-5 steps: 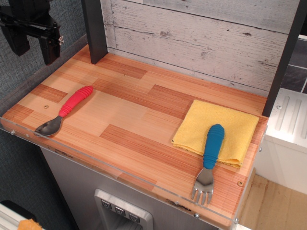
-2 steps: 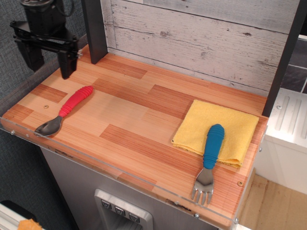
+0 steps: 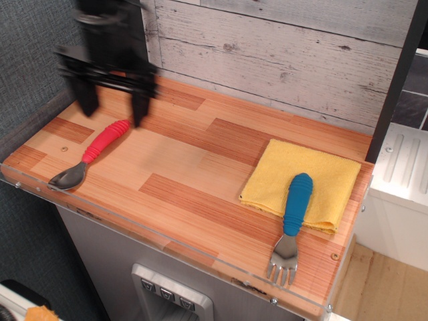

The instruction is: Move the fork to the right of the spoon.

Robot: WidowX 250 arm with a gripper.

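The fork [image 3: 291,225] has a blue handle lying on the yellow cloth [image 3: 302,182] and grey tines pointing to the front edge at the right. The spoon [image 3: 90,154] with a red ribbed handle lies at the left, bowl toward the front-left corner. My gripper [image 3: 112,108] is black and motion-blurred, hovering above the far end of the spoon's handle. Its two fingers [image 3: 139,101] hang down, spread apart, with nothing between them.
The wooden tabletop [image 3: 187,167] has a clear plastic lip along the front edge. A dark post [image 3: 131,33] stands at the back left, another at the right. A grey plank wall [image 3: 281,53] closes the back.
My gripper has moved from the far left corner rightward and forward over the table, now above the spoon's handle end. Fork, spoon and cloth have not moved.
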